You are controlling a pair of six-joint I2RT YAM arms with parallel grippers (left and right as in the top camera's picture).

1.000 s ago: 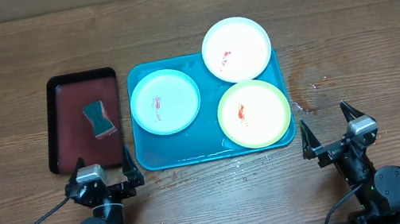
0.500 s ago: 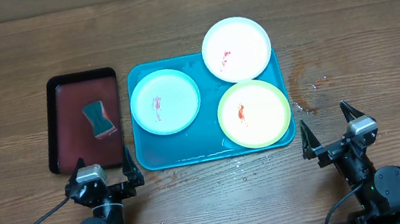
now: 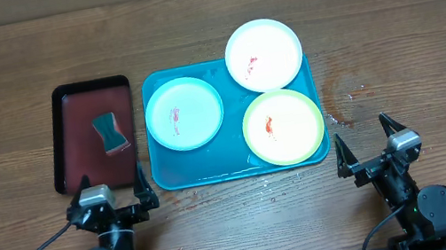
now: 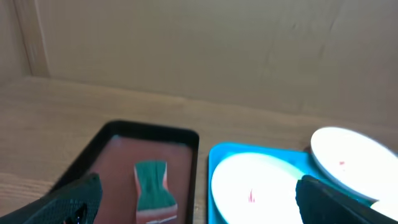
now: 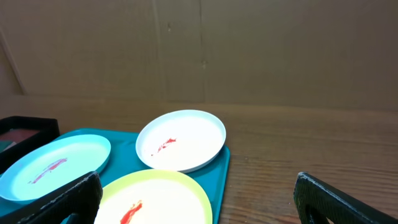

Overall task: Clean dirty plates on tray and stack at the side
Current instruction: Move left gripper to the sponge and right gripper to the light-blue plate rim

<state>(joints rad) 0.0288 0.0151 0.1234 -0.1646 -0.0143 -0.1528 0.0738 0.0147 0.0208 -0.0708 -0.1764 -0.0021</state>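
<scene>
The turquoise tray (image 3: 167, 165) holds three plates with red smears: a light blue plate (image 3: 184, 113) at left, a white plate (image 3: 263, 54) overhanging the far rim, and a yellow-green rimmed plate (image 3: 283, 126) at right. They also show in the right wrist view: light blue (image 5: 56, 167), white (image 5: 181, 140), yellow-green (image 5: 155, 199). My left gripper (image 3: 112, 196) is open and empty, near the table's front, in front of the black tray. My right gripper (image 3: 370, 146) is open and empty, right of the tray's front corner.
A black tray with dark red inside (image 3: 91, 132) stands left of the turquoise tray and holds a green sponge (image 3: 109, 132). The sponge also shows in the left wrist view (image 4: 152, 190). Wet spots mark the wood (image 3: 349, 96) right of the tray.
My left gripper has risen slightly. Plates, trays and right gripper have not moved.
</scene>
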